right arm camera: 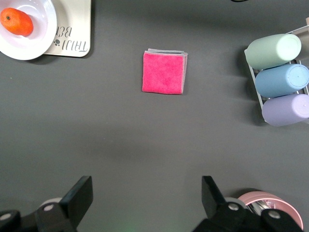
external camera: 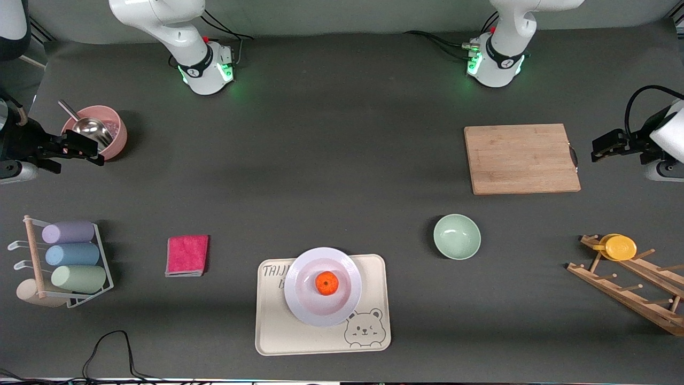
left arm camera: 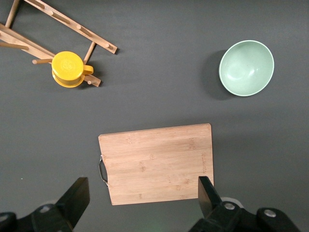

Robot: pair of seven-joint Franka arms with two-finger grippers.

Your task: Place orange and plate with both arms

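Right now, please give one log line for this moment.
orange: on plate | plate: on tray | left end effector: open | right end effector: open

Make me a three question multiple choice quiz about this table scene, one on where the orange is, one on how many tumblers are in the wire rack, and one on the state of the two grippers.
1. Where is the orange?
A. In the green bowl
B. On the plate
C. On the cutting board

2. How many tumblers lie in the wire rack?
A. Two
B. Three
C. Five

3. What state are the grippers in?
A. Both open and empty
B. Both shut on the plate
C. One holds the pink cloth

Answers:
1. B, the orange sits in the middle of the plate, which rests on the bear tray.
2. B, purple, blue and green tumblers are stacked side by side.
3. A, the left gripper over the cutting board and the right gripper near the pink bowl show spread fingers with nothing between.
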